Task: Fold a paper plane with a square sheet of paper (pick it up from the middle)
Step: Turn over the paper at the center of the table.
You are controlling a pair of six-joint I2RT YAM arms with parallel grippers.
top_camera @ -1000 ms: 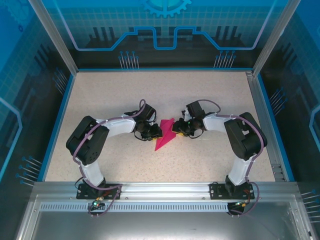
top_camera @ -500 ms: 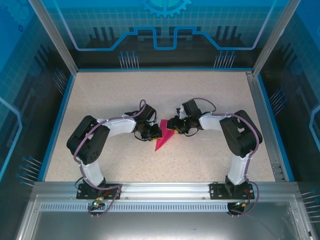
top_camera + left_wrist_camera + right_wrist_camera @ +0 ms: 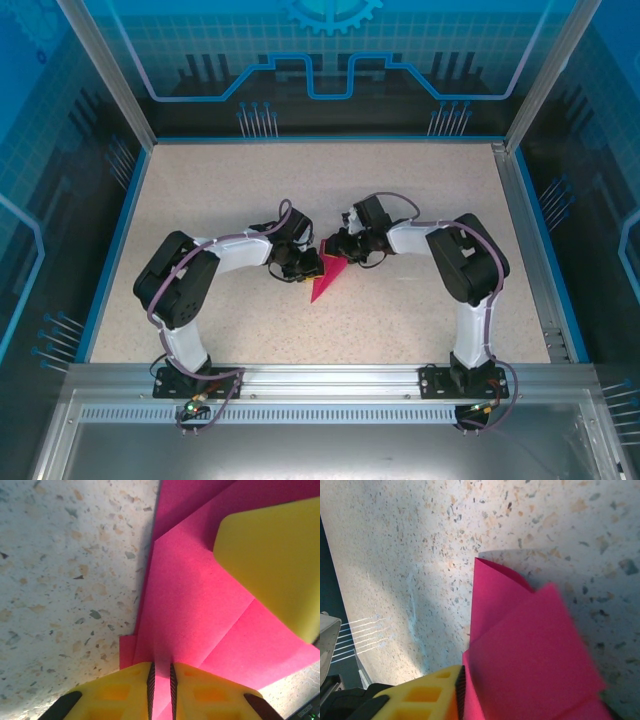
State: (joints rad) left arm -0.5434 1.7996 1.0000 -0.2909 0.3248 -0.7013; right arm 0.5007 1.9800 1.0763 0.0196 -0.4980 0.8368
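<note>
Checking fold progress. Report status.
Left tool shut on paper. Right tool on paper, grip unclear. Paper part-folded, creased.

site: robot lab cell | aluminium frame, blue printed walls, speckled table

light: bright | shadow: soft, beside paper | close-ups: slightly blurred

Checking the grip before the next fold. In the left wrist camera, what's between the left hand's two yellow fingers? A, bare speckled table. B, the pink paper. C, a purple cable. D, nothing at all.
B: the pink paper runs down into the narrow slot of the left hand, pinched between its two yellow fingers.
</note>
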